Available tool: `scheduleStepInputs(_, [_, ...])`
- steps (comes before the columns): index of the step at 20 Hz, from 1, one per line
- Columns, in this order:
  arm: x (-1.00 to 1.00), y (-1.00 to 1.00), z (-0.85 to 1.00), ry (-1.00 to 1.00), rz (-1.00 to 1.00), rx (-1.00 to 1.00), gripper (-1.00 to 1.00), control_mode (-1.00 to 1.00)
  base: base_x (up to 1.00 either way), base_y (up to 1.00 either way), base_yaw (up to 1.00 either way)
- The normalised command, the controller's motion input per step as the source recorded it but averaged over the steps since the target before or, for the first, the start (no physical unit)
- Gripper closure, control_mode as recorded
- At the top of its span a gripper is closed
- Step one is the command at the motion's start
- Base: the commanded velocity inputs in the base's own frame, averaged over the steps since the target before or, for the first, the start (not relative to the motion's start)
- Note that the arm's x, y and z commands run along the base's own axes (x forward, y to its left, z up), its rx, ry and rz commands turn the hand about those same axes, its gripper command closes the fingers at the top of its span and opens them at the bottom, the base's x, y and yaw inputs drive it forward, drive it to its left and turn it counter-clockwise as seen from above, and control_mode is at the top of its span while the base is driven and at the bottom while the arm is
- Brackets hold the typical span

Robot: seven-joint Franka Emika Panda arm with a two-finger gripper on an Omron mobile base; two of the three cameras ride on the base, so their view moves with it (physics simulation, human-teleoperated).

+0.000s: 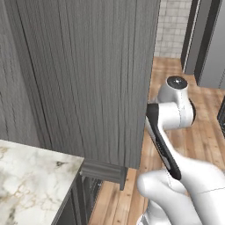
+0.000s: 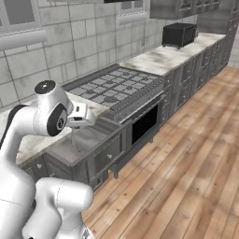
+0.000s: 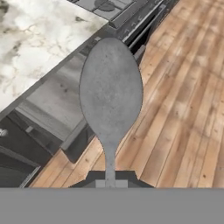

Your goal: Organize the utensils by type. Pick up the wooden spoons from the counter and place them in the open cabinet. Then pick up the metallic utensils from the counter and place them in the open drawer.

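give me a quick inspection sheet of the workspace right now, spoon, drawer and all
surface: white-beige marble counter, bare where it shows beside the stove.
job's things: grey metallic spoon held by its handle, bowl pointing away from the hand; open drawer pulled out below the counter edge, its lighter grey inside looks empty; wooden spoons nothing seen.
clutter: black box-shaped appliance on the far counter.
grippers: gripper shut on the spoon's handle, hovering above the drawer.
cables: nothing seen.
surroundings: gas stove with oven below, tiled wall, wooden plank floor, grey wood-grain cabinet panel close to the left base camera.
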Motion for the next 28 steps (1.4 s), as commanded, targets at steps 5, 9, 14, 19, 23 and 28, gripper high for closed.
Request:
scheduleStepInputs(5, [0.7, 0.09, -0.39, 0.09, -0.07, 0.12, 1.0, -1.0, 0.0, 0.0, 0.0])
scheduleStepInputs(9, [0.29, -0.09, -0.07, 0.09, -0.02, 0.05, 1.0, -1.0, 0.0, 0.0, 0.0])
scheduleStepInputs(14, [0.38, 0.07, -0.22, 0.0, -0.07, 0.01, 1.0, -1.0, 0.0, 0.0, 0.0])
scheduleStepInputs(19, [0.82, 0.21, -0.21, 0.0, -0.12, 0.03, 1.0, -1.0, 0.0, 0.0, 0.0])
scheduleStepInputs(23, [0.7, 0.06, -0.21, 0.18, -0.08, 0.11, 1.0, -1.0, 0.0, 0.0, 0.0])
scheduleStepInputs(28, [0.51, 0.0, -0.31, 0.25, -0.03, 0.15, 1.0, -1.0, 0.0, 0.0, 0.0])
